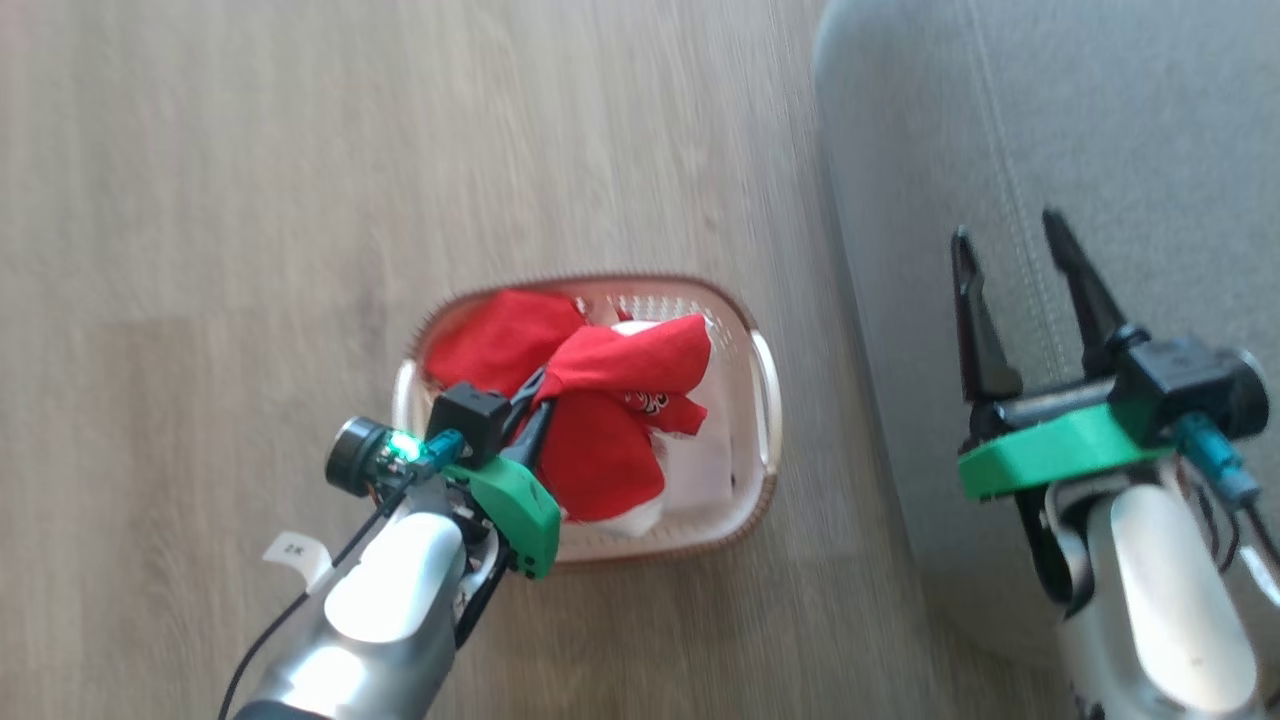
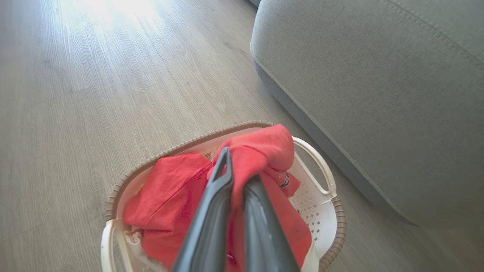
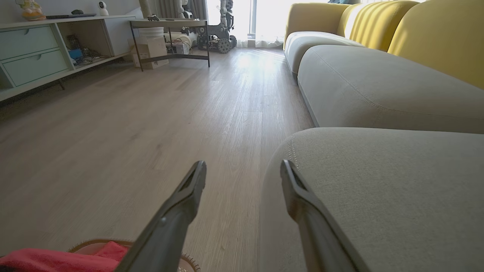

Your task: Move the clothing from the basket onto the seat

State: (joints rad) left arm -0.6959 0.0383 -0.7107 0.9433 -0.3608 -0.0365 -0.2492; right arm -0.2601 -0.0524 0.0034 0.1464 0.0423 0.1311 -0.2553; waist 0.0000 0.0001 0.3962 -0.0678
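Observation:
The white basket [image 1: 765, 380] with its brown rim stands on the wood floor, holding red jerseys [image 1: 600, 450]. My left gripper [image 1: 545, 385] is shut on a bunched fold of red jersey [image 2: 261, 151], which is lifted a little above the rest of the pile in the basket [image 2: 325, 211]. The grey seat [image 1: 1100, 150] lies to the basket's right. Over its edge my right gripper [image 1: 1005, 235] hovers open, with nothing between its fingers. In the right wrist view the open gripper [image 3: 244, 168] straddles the seat's [image 3: 378, 181] rounded edge, and a bit of red jersey [image 3: 56, 258] shows at the bottom left.
Wood floor [image 1: 250, 200] spreads to the left and beyond the basket. Further grey cushions [image 3: 378, 87] with yellow backrests [image 3: 435, 34] run along the right. A low cabinet [image 3: 34, 56] and a dark-framed table [image 3: 170, 26] stand far across the room.

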